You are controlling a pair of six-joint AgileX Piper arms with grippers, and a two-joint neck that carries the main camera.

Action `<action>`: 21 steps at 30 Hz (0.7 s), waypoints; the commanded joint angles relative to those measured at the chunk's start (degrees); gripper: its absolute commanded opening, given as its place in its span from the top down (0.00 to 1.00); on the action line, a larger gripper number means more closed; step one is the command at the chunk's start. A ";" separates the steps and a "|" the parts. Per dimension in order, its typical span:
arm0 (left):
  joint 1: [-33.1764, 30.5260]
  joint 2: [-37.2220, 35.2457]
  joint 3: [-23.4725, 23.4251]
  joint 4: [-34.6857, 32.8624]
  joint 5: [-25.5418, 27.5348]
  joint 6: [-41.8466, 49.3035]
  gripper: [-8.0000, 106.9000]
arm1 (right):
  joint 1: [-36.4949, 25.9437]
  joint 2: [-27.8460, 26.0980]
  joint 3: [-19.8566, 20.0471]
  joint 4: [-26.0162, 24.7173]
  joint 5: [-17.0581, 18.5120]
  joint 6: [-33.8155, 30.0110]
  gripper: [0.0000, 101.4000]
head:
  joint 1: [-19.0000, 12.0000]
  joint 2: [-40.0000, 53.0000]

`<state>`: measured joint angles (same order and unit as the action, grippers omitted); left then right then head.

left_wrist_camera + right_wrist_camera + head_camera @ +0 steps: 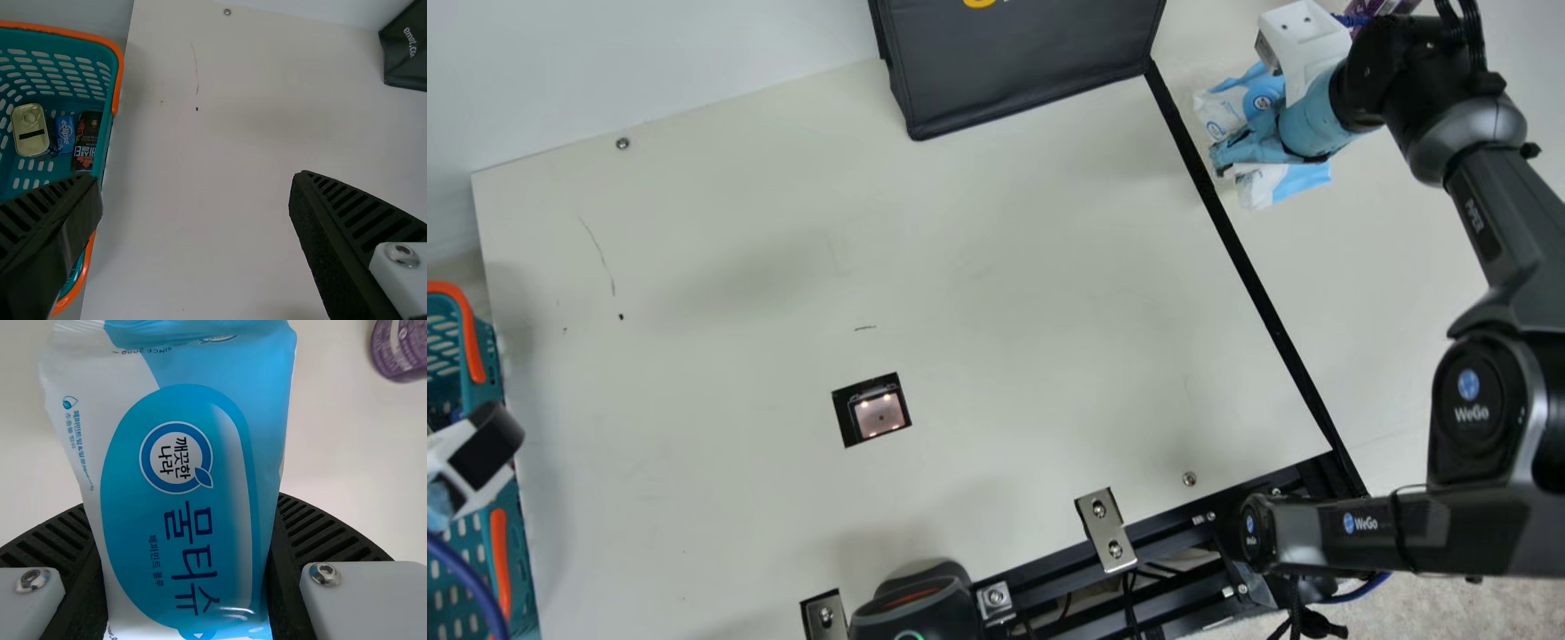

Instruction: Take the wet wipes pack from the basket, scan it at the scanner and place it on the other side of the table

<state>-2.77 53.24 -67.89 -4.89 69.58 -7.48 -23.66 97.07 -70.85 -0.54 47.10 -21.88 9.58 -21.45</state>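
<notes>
In the main view my right gripper point(1238, 162) is at the upper right, beyond the black strip, holding the blue-and-white wet wipes pack point(1221, 108) over the table's right side. The right wrist view has the wet wipes pack point(180, 467) between both ribbed fingers of that gripper point(185, 520), its printed face toward the camera. At the main view's left edge, part of my left gripper point(473, 455) shows over the basket point(480, 356). Its wrist view shows this gripper point(197, 187) open, nothing between its fingers, beside the basket point(115, 73). The scanner point(879, 414) glows in the table's middle.
A black bag point(1023, 62) stands at the back. A can point(30, 130) and small packages lie in the basket. A purple item point(400, 350) is near the pack. A black frame point(1174, 524) and a black device point(916, 609) line the front edge.
</notes>
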 commanded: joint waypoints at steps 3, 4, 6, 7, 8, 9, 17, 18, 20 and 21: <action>0.00 0.00 0.00 0.00 0.00 0.00 0.15 | -0.60 3.32 -3.18 0.21 -0.16 -1.90 1.00 | -1.66 -0.13; 0.00 0.00 0.00 0.00 0.00 0.00 0.15 | -0.76 4.07 -3.92 0.32 -0.21 -2.37 1.00 | -1.66 -0.13; 0.00 0.00 0.00 0.00 0.00 0.00 0.15 | -1.02 5.60 -5.47 0.68 -0.28 -3.33 1.00 | -1.66 -0.13; 0.00 0.00 0.00 0.00 0.00 0.00 0.15 | -1.13 6.33 -6.22 0.88 -0.30 -3.79 1.00 | -1.66 -0.13; 0.00 0.00 0.00 0.00 0.00 0.00 0.15 | -1.23 7.07 -7.00 1.05 -0.29 -4.19 1.00 | -1.66 -0.13; 0.00 0.00 0.00 0.00 0.00 0.00 0.15 | -1.33 7.82 -7.79 1.29 -0.23 -4.61 1.00 | -1.66 -0.13; 0.00 0.00 0.00 0.00 0.00 0.00 0.15 | -1.73 12.94 -13.16 2.79 0.54 -6.68 1.00 | -1.66 -0.13; 0.00 0.00 0.00 0.00 0.00 0.00 0.15 | -1.74 13.47 -13.64 2.91 0.62 -6.80 1.00 | -1.66 -0.13; 0.00 0.00 0.00 0.00 0.00 0.00 0.15 | -1.73 14.51 -14.51 3.12 0.70 -7.02 1.00 | -1.66 -0.13; 0.00 0.00 0.00 0.00 0.00 0.00 0.15 | -1.72 15.01 -14.92 3.19 0.73 -7.09 1.00 | -1.66 -0.13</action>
<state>-2.77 53.24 -67.89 -4.89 69.58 -7.48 -25.33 111.72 -85.44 2.58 47.93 -29.06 9.58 -21.45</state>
